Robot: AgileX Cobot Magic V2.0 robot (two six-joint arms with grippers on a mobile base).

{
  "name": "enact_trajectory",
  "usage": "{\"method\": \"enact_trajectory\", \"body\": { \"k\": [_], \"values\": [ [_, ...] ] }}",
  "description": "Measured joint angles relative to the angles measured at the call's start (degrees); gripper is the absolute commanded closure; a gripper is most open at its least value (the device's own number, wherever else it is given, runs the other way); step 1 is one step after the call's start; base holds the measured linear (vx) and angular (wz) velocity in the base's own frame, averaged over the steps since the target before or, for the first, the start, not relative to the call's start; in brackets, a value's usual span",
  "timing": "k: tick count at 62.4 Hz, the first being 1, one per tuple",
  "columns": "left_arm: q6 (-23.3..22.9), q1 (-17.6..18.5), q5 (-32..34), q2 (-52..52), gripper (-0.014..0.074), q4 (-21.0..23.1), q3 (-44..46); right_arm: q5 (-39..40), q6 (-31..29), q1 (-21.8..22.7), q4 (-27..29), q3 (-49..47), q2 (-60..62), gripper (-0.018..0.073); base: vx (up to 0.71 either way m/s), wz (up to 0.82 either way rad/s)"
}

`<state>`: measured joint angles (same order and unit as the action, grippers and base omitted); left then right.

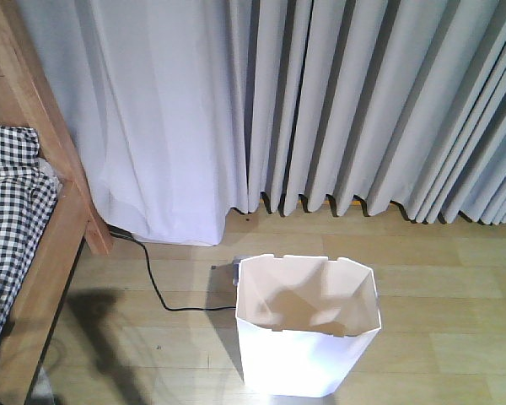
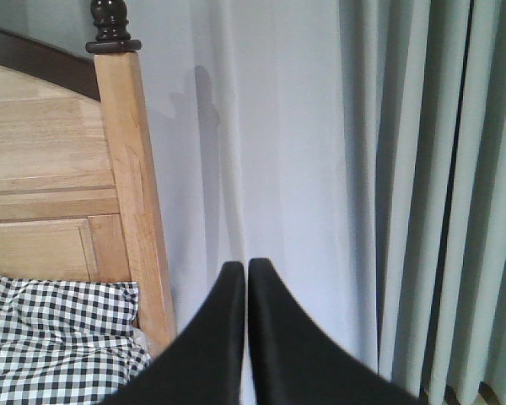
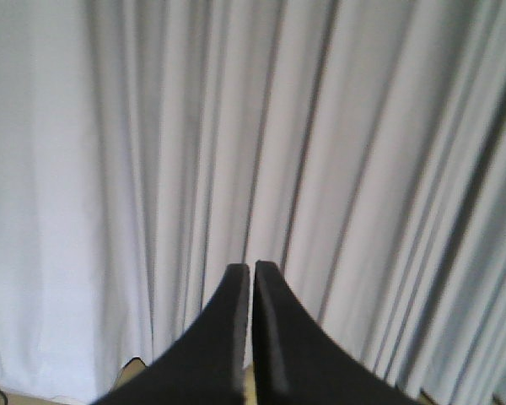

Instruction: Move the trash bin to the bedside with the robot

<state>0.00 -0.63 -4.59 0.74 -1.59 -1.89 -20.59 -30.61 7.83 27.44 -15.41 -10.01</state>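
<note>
Standing on floor, trash bin (image 1: 308, 333), tools unseen there

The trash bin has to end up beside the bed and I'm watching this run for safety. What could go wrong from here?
1. A black cable lies on the floor between the trash bin and the bed frame; the bin could snag on it.
2. The bin looks tall and thin-walled, so a high push may tip it.
3. Both the left tool and the right tool are shut and holding nothing.

One trash bin (image 1: 308, 333), one bed (image 1: 34, 278), one black cable (image 1: 156, 291) on the floor, and two black hands: left hand (image 2: 246, 274), right hand (image 3: 251, 277).
</note>
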Motion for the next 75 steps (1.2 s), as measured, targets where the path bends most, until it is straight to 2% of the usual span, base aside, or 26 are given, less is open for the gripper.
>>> {"method": "enact_trajectory", "body": {
  "k": [6, 10, 17, 24, 30, 37, 42, 64, 75],
  "values": [
    [0.00, 0.00, 0.00, 0.00, 0.0603, 0.00, 0.00, -0.65, 11.13, 0.00, -8.75, 0.00, 1.96, 0.0568, 0.00, 0.00],
    [0.00, 0.00, 0.00, 0.00, 0.0603, 0.00, 0.00, -1.26, 15.32, 0.00, -12.29, 0.00, 3.06, 0.0568, 0.00, 0.00],
    [0.00, 0.00, 0.00, 0.00, 0.0603, 0.00, 0.00, -2.36, 18.73, -1.44, -16.22, 0.29, 4.28, 0.0568, 0.00, 0.00],
    [0.00, 0.00, 0.00, 0.00, 0.0603, 0.00, 0.00, -0.08, 20.60, -6.88, -19.72, 3.98, 5.55, 0.0568, 0.00, 0.00],
    [0.00, 0.00, 0.00, 0.00, 0.0603, 0.00, 0.00, 5.14, 25.66, -10.41, -23.83, 9.23, 7.52, 0.0568, 0.00, 0.00],
    [0.00, 0.00, 0.00, 0.00, 0.0603, 0.00, 0.00, 11.49, 33.51, -10.49, -28.57, 15.18, 10.20, 0.0568, 0.00, 0.00],
    [0.00, 0.00, 0.00, 0.00, 0.0603, 0.00, 0.00, 13.99, 36.27, -9.02, -29.83, 16.88, 10.54, 0.0568, 0.00, 0.00],
    [0.00, 0.00, 0.00, 0.00, 0.0603, 0.00, 0.00, 18.03, 34.62, -8.62, -30.41, 16.99, 10.54, 0.0568, 0.00, 0.00],
    [0.00, 0.00, 0.00, 0.00, 0.0603, 0.00, 0.00, 19.88, 30.25, -8.56, -29.49, 16.99, 10.54, 0.0568, 0.00, 0.00]
  ]
}}
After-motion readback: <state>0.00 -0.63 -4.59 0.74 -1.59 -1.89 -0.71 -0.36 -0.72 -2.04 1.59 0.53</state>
